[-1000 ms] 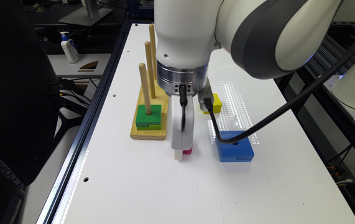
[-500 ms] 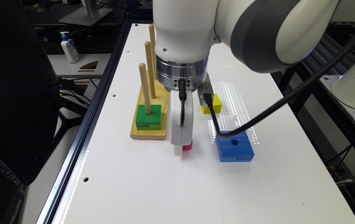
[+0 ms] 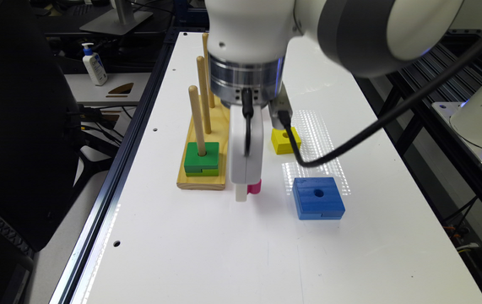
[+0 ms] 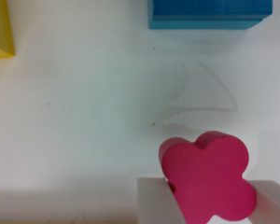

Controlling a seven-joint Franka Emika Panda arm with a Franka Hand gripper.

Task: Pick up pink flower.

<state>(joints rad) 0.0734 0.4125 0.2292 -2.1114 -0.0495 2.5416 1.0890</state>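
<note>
Since one second ago the gripper (image 3: 247, 192) has risen a little from the table (image 3: 232, 253) and moved slightly toward the board (image 3: 207, 169), and the flower (image 3: 255, 186) has gone with it. In the wrist view the two white fingers (image 4: 156, 203) press on both sides of the flower (image 4: 207, 179), so the gripper (image 4: 210, 205) is clenched on it. The flower is magenta-pink, with four lobes and a flat top.

In the exterior view the flower shows as a small pink piece at the fingertip, near the middle of the table. The blue block (image 3: 318, 197), with a hole on top, lies at about 3 o'clock from it, near but apart. The yellow cube (image 3: 285, 140) lies at about 1 o'clock, partly behind the black cable (image 3: 350, 139). The board stands at about 9 o'clock, just beside the gripper; it carries three upright pegs (image 3: 197, 120), and a green block (image 3: 201, 159) sits on the nearest one. I cannot tell whether the flower is touching the table.
</note>
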